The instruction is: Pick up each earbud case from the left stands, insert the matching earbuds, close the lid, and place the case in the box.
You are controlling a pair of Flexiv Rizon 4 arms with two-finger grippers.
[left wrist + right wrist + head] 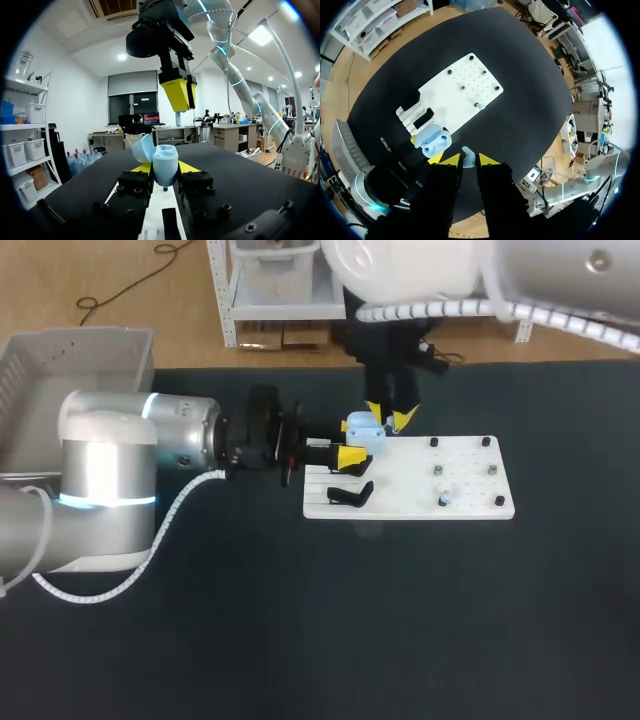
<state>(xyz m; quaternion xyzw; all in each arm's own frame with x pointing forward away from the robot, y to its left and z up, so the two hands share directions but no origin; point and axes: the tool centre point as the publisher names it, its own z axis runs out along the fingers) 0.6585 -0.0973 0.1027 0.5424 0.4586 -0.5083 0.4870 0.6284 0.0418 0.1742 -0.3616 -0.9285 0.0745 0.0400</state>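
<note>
Left end effector (163,174) grips case (165,159); right (469,160) holds earbud (467,151).

Head view high above and behind the white board (465,490), looking down, left wrist view low and close beside the board, facing level across the tabletop (240,180), right wrist view well above the board, looking straight down, all three sharing board and blue case (365,435)

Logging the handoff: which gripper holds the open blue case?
The left gripper: it pinches the open case from both sides. The right gripper hangs above, pinching only a small earbud.
</note>
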